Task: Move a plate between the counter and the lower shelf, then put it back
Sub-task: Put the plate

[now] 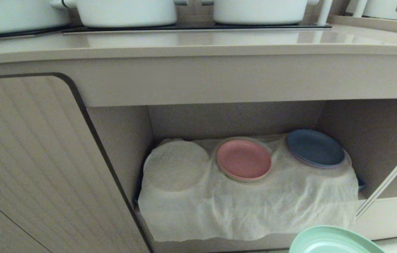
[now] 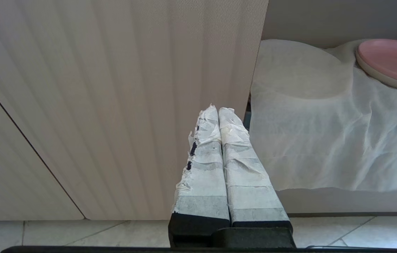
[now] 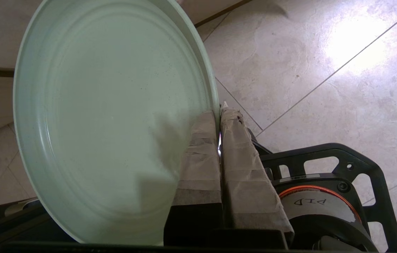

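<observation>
Clamping the plate (image 3: 107,116) by its rim, right gripper (image 3: 219,116) hangs below pink plate (image 1: 243,159), blue plate (image 1: 315,148)

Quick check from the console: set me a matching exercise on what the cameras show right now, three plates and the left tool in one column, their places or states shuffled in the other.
Column one:
1. mint-green plate
2. pink plate
3. dark blue plate
4. left tool

Column two:
A. on the cloth, right-hand bump of the lower shelf
B. shut on nothing, in front of the ribbed cupboard door
C. gripped by its rim in the right tool, above the tiled floor
D. on the cloth, middle bump of the lower shelf

Pairs: 1-C, 2-D, 3-A, 4-B
</observation>
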You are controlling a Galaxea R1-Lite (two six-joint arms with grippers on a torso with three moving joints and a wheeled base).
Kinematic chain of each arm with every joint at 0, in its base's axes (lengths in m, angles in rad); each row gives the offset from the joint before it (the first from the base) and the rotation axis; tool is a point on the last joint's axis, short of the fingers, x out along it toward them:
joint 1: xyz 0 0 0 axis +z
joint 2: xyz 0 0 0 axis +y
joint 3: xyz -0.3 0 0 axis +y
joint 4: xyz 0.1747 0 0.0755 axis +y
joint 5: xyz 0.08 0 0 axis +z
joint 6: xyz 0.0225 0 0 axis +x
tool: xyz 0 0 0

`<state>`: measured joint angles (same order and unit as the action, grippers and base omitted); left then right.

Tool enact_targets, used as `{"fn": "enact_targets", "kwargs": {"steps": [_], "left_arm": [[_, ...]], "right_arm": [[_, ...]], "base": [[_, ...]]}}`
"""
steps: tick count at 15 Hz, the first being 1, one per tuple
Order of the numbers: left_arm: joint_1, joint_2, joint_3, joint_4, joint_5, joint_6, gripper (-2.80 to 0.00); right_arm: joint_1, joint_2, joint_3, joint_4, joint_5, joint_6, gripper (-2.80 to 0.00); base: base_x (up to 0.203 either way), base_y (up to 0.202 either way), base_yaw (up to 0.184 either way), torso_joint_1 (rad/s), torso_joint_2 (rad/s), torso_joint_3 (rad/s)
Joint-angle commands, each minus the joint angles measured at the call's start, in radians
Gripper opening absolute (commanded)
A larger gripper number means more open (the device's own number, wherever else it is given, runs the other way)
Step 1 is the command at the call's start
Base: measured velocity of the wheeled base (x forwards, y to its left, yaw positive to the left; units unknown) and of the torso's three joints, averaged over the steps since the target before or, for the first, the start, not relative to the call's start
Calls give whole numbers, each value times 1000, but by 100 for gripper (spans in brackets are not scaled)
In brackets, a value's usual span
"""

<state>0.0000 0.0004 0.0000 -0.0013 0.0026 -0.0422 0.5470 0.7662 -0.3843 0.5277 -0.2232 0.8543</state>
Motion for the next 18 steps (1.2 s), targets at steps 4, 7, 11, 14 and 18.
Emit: {"fn": "enact_targets", "kwargs": {"steps": [4, 7, 11, 14, 18], "left_arm": [[0, 0, 0, 0, 1, -1, -280], [0, 0, 0, 0, 1, -1, -280], [0, 0, 0, 0, 1, -1, -280], [0, 0, 0, 0, 1, -1, -280], [0, 0, 0, 0, 1, -1, -280]], "right_arm": [[1, 8, -1, 2, -1, 5, -280], [1, 15, 0, -2, -1, 4, -280], [2, 21, -5, -9, 1, 3, -280], [2, 18, -10, -9, -1, 10, -280], [2, 10, -30, -2, -1, 46, -280]], "base": [[0, 0, 0, 0, 0, 0], [0, 0, 0, 0, 0, 0], [0, 0, 0, 0, 0, 0], [0, 0, 0, 0, 0, 0], [0, 0, 0, 0, 0, 0]]}}
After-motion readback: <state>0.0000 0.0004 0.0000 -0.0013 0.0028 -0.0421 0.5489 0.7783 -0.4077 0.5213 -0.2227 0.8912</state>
